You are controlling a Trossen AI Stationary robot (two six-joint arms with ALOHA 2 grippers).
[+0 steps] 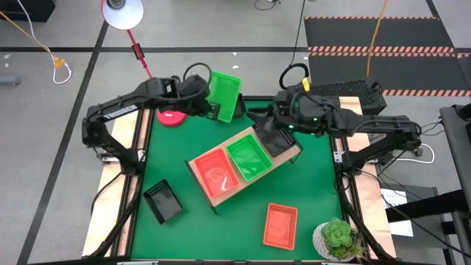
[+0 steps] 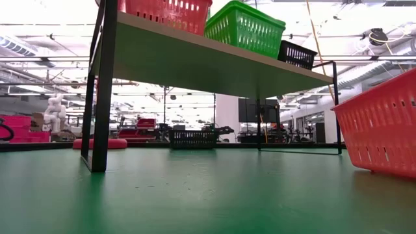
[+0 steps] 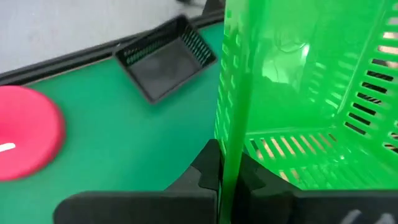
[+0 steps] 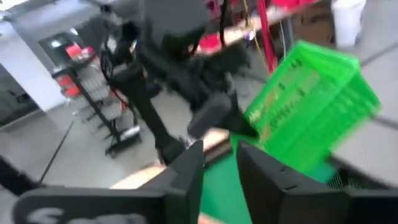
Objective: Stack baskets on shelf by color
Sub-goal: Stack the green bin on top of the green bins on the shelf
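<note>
A green mat point(image 1: 243, 213) covered the table, with pale wooden strips along its left and right sides and grey floor beyond.

The shelf point(image 1: 213, 193) lay on a diagonal at the centre of the high view. It carried an orange-red basket point(image 1: 215, 174) at its lower-left end, a green basket point(image 1: 248, 157) in the middle and a black basket point(image 1: 277, 140) at its upper-right end.

The left gripper point(image 3: 227, 180) was at the top centre of the high view, beyond the shelf. Its jaws were pinched tight on one wall of a second green basket point(image 1: 224, 94), held tilted above the mat's far edge. A red disc point(image 1: 171, 116) lay just below and to the left of it.

The right gripper point(image 1: 269, 126) hung over the black basket on the shelf. In its wrist view, its fingers point(image 4: 186, 168) stood partly apart with nothing between them.

A loose black basket point(image 1: 163, 201) lay in the lower left of the mat. Another orange-red basket point(image 1: 280, 225) lay in the lower right, near a potted plant point(image 1: 338, 238) in the corner. The widest open mat lay between those two baskets, below the shelf. The strip between the shelf and the right edge was narrow.
</note>
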